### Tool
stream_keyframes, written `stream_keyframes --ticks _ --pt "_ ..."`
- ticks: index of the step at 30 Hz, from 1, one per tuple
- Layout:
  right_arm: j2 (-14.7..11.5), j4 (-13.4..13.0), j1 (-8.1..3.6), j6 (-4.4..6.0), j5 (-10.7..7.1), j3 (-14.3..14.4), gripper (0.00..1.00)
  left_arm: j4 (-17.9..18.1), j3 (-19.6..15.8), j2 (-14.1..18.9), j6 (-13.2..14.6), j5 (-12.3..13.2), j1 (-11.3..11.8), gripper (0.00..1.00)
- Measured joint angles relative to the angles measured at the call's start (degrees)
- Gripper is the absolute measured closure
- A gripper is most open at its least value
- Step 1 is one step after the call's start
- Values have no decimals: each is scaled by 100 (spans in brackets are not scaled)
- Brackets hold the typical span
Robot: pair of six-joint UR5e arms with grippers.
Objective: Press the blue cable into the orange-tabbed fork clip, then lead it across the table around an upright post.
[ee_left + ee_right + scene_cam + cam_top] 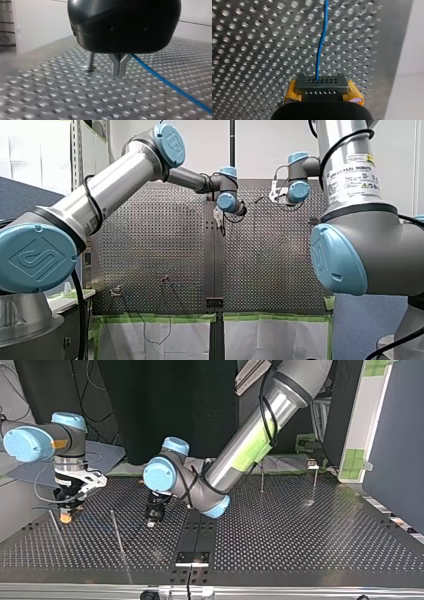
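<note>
We think little is done yet. Our right gripper (321,85) holds a black block that the blue cable (318,62) runs into, at the top view's left. Our left gripper (119,65) is squeezed tight, with the cable just beside it. We see no clip. The cable goes round no post (90,61) yet.

A black curtain (165,400) hangs behind the perforated counter (300,525), a dark blue panel (395,445) beside it. Along the counter's edge runs green tape (160,318), with white sheeting (270,340) just beyond.
</note>
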Motion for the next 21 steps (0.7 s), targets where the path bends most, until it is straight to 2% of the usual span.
stream_keyframes --ticks 7,11,14,21 --pt "304 -211 51 19 11 203 100 -248 315 -318 13 -7 -18 99" --pt "492 -421 68 128 14 410 100 -281 430 -377 24 -17 -4 99" --pt "637 -572 75 167 15 562 100 -283 452 -387 25 -36 2 99" --pt "957 -892 87 98 75 804 100 -309 453 -391 63 -138 21 99"
